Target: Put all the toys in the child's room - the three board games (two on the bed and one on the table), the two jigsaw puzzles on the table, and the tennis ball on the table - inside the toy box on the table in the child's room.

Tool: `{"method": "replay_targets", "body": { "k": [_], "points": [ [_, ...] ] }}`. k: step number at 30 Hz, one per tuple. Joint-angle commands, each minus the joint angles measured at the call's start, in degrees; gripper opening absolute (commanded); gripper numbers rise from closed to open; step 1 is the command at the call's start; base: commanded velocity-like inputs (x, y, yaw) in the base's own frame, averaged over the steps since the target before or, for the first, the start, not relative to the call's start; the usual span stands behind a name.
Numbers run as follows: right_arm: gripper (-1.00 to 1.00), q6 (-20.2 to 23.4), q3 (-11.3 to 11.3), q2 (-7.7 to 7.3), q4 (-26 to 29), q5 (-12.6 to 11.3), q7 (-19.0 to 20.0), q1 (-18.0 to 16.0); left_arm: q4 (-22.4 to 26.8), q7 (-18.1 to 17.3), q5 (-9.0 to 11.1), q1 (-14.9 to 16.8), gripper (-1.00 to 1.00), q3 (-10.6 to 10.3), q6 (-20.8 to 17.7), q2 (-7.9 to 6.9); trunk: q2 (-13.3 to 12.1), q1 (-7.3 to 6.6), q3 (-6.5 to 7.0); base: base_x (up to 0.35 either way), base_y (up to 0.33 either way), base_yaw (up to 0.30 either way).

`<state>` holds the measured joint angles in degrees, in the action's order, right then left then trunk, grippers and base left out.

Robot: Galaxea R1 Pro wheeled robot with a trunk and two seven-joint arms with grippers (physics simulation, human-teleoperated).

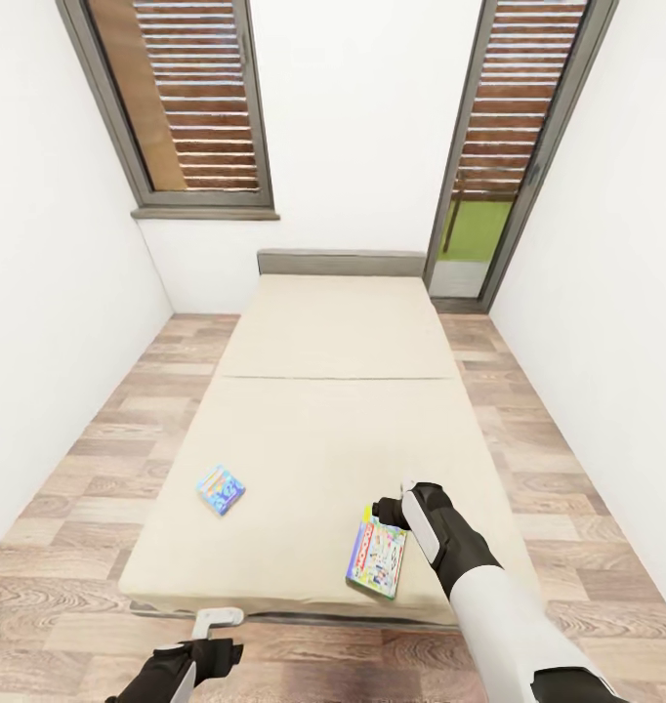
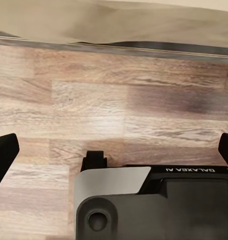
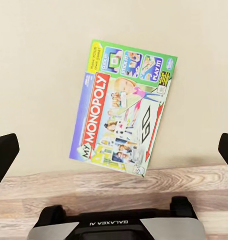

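The My Monopoly board game [image 3: 123, 107] lies flat on the beige bed [image 1: 333, 430] near its foot edge, toward the right corner, and I have the right gripper [image 1: 390, 508] hovering just above the box's far end, fingers spread wide and holding nothing. A second, smaller light-blue board game [image 1: 221, 488] lies flat nearer the bed's left edge, well apart from the first. My left gripper [image 1: 216, 640] hangs low over the wood-plank floor [image 2: 114, 115] just off the foot of the bed, also open.
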<state>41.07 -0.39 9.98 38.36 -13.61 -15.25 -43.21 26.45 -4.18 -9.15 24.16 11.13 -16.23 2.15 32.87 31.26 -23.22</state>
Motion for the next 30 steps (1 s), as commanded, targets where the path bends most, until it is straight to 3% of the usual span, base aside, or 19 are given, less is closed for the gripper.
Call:
{"method": "replay_targets", "body": {
  "k": [1,12,19,30],
  "points": [
    [1.0,0.15,-0.04,0.02,0.08,-0.58,-0.48,-0.03,0.13,-0.42,-0.6,0.03,1.0,0.47,-0.35,0.09,0.08,0.02,-0.17,0.0,0.0,0.0],
    [1.0,-0.38,-0.02,0.02,0.13,-0.46,-0.48,-0.03,0.09,-0.4,-0.61,0.09,1.0,0.45,-0.31,0.17,0.08,0.02,-1.13,0.0,0.0,0.0],
    [1.0,-3.31,0.03,0.02,0.13,-0.43,-0.4,-0.03,0.09,-0.39,-0.61,0.06,1.0,0.39,-0.29,0.14,0.08,0.02,-1.24,0.0,0.0,0.0],
    [1.0,-4.29,0.14,0.02,-0.6,-0.9,-0.92,-0.48,0.09,-0.46,-0.61,0.06,1.0,0.42,-0.25,0.15,0.08,0.02,-1.25,0.0,0.0,0.0]
  ]
}}
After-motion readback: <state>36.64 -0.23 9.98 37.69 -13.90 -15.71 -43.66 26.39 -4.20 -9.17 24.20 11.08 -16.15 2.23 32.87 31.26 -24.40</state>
